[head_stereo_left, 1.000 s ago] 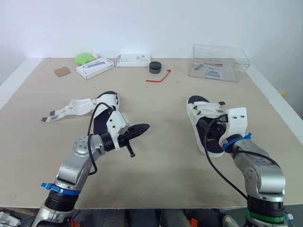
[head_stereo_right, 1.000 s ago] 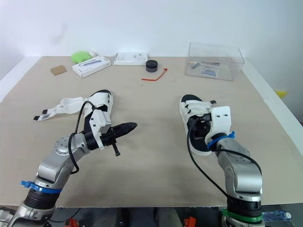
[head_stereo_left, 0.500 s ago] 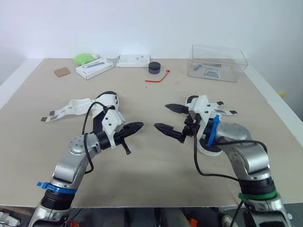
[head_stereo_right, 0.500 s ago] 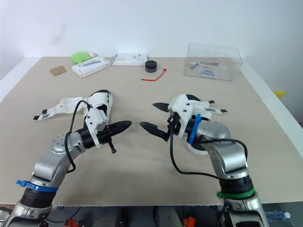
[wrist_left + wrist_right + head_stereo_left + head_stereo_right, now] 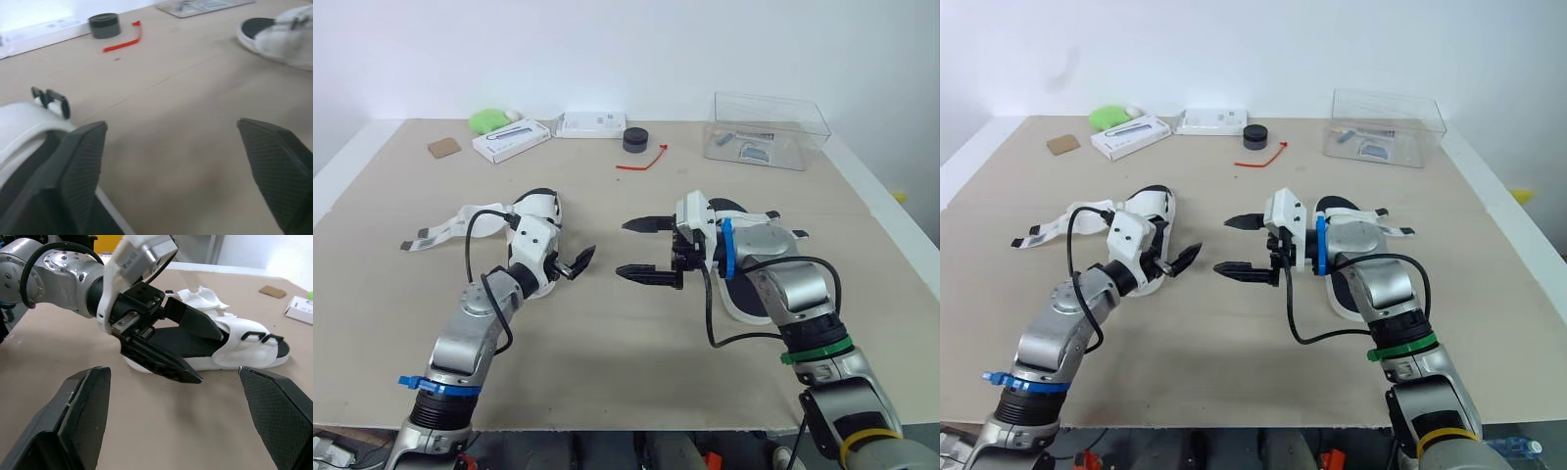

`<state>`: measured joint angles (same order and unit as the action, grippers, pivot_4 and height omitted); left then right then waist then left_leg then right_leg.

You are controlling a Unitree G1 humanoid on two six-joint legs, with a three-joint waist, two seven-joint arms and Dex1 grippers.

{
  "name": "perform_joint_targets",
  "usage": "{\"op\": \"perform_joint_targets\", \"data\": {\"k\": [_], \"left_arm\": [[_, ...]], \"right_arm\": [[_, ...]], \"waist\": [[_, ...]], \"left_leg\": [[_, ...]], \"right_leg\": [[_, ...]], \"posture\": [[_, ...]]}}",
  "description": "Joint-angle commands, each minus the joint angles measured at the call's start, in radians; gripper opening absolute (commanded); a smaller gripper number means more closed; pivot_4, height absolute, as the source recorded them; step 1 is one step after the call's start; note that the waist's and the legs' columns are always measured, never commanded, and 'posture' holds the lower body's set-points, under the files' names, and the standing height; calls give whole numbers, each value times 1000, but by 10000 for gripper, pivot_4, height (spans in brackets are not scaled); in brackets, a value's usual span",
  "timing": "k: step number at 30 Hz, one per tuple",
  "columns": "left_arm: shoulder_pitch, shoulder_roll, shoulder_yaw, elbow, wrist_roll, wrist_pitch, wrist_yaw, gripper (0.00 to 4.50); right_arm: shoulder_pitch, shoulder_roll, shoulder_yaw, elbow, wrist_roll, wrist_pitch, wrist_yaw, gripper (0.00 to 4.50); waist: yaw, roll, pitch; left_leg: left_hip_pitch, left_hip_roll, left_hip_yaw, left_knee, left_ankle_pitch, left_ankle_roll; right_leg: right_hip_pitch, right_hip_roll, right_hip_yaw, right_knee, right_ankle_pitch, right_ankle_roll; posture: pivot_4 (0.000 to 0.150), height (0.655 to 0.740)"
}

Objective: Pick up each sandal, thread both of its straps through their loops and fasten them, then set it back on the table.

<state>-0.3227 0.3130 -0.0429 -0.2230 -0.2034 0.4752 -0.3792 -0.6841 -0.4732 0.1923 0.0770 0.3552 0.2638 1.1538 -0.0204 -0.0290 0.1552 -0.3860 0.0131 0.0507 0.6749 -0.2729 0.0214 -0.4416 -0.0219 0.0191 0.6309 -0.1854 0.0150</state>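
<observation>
The left sandal, white with a black insole, lies on the table with its loose straps spread out to the left. My left gripper hovers just right of it, open and empty, its fingers far apart. The right sandal lies at centre right, partly hidden behind my right forearm. My right gripper is open and empty over the middle of the table. It points left at the left gripper, and the left sandal lies behind that gripper.
Along the back stand a clear plastic box, a black round disc, a red strip, two white boxes, a green item and a brown card. Bare tabletop lies in front.
My left gripper went from shut to wide open and drew back toward the left sandal. The right arm swung left from over the right sandal to the table's middle.
</observation>
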Motion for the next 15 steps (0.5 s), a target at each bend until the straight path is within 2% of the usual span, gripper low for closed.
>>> {"op": "perform_joint_targets", "data": {"k": [1,5,15], "left_arm": [[-16,-32,18,-61,44,76,112,44084],[-36,-76,34,-48,68,134,197,44084],[-129,-113,45,122,74,129,226,44084]], "right_arm": [[-40,10,-20,13,5,-24,15,45000],[-72,26,-34,56,23,-29,38,45000],[-95,39,-34,102,13,-61,58,45000]], "waist": [[0,0,0],[0,0,0],[0,0,0]], "left_leg": [[0,0,0,0,0,0],[0,0,0,0,0,-1],[0,0,0,0,1,-2]], "right_leg": [[0,0,0,0,0,0],[0,0,0,0,1,-1],[0,0,0,0,1,-1]], "posture": [[1500,7400],[1500,7400],[1500,7400]]}}
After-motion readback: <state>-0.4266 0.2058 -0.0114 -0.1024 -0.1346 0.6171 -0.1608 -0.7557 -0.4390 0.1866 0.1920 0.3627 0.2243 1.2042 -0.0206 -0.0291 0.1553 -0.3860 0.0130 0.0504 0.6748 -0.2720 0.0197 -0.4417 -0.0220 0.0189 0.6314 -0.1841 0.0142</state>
